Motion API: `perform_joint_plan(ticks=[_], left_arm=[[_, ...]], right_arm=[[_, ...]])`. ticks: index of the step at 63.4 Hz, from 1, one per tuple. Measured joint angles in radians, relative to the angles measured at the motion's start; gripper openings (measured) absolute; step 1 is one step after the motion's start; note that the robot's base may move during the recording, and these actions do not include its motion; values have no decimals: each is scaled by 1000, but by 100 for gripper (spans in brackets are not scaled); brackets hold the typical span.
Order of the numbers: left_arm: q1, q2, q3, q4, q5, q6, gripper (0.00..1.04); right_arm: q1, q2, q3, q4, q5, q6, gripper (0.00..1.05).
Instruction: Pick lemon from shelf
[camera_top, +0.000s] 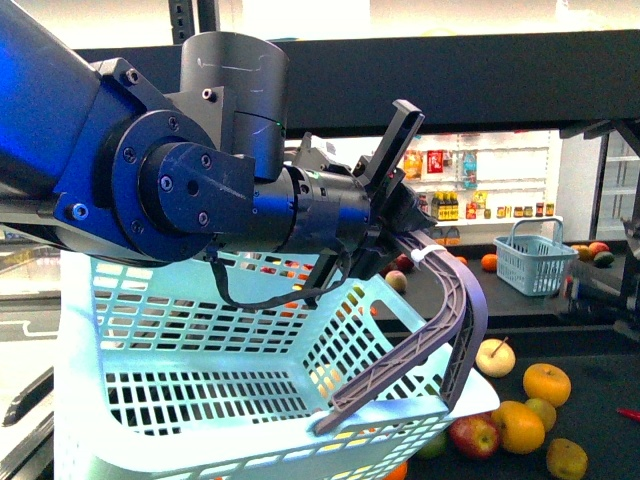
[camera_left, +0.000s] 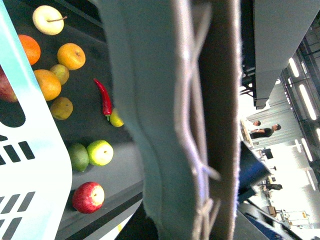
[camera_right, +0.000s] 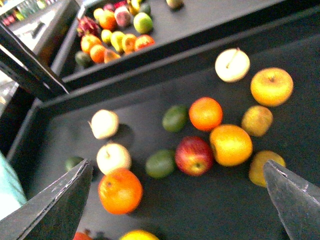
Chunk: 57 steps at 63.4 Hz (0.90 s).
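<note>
The lemon (camera_left: 116, 118) is a small bright yellow fruit on the black shelf deck (camera_left: 95, 125), next to a red chili (camera_left: 104, 97). The basket handle (camera_left: 175, 125) partly hides it in the left wrist view. My left gripper (camera_top: 400, 215) is shut on that grey handle (camera_top: 455, 300) and holds the pale turquoise basket (camera_top: 200, 400) up in front of the shelf (camera_top: 590, 335). Above the deck (camera_right: 215, 210) my right gripper (camera_right: 176, 162) hangs open with nothing between its fingers (camera_right: 60, 200). Several loose fruits lie below it.
Oranges (camera_right: 120, 190), a red apple (camera_right: 194, 155), limes (camera_right: 160, 163) and pale apples (camera_right: 232, 65) are scattered over the deck. A bright yellow fruit (camera_right: 139, 235) is cut off at the frame edge. A higher deck (camera_right: 210, 20) holds more fruit. A small blue basket (camera_top: 535, 260) stands at the back.
</note>
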Motion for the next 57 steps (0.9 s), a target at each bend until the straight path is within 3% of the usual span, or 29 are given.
perform_joint_plan(ticks=[14,27,41,57], left_arm=[[0,0,0,0,-1,0,8],[0,0,0,0,0,0,8],[0,0,0,0,-4,11,8],[2,5,0,-2,-14,18,8]], right_arm=[[-10,150,-108,155,-115,-177,102],[44,294,-104,237,-212,-335,102],[149,409,45,119,-288,-566,102],[167,486,212,-98,-391,-867,102]])
